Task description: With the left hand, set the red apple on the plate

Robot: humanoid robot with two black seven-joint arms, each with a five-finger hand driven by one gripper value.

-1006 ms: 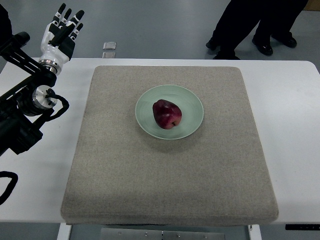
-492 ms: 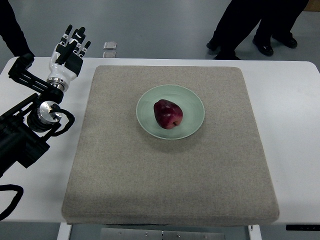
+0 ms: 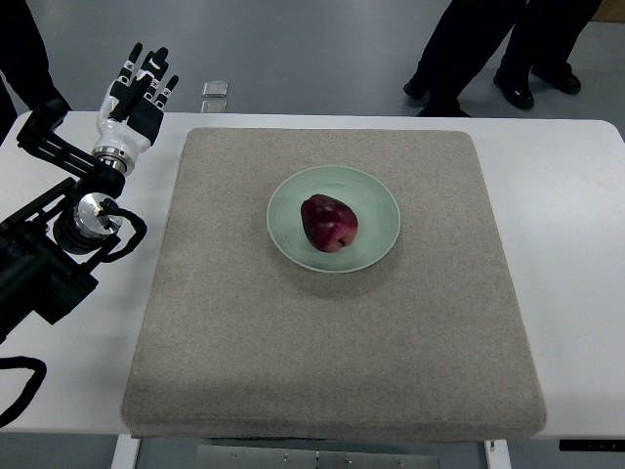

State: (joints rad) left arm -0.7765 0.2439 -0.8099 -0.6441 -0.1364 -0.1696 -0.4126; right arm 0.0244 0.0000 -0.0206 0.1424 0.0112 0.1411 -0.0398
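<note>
Seen from steeply above, a white table (image 3: 576, 244) fills most of the view, running from the left edge to the right edge. On it lies a large square grey felt mat (image 3: 332, 332), covering the middle of the tabletop and reaching close to its near edge. Beyond the far edge of the table is grey floor, where a person's dark trouser legs and black shoes (image 3: 508, 59) stand at the far right, and another dark-clothed leg (image 3: 24, 54) shows at the far left corner.

Along the left edge, the robot's black left arm (image 3: 44, 264) comes in over the bare table beside the mat, with a silver wrist joint and looping black cable. At its far end the left hand (image 3: 135, 93), white with black fingers, is raised over the far left corner of the table. Its fingers are spread and straight, pointing away toward the far side, and they hold nothing. The hand is well apart from the plate.

Near the centre of the mat, slightly toward the far side, sits a round pale green plate (image 3: 376, 200). The red apple (image 3: 328, 223) rests on the plate, roughly at its middle, dark red with a faint sheen.

A small silver object (image 3: 215, 89) lies on the floor just past the table's far edge.
</note>
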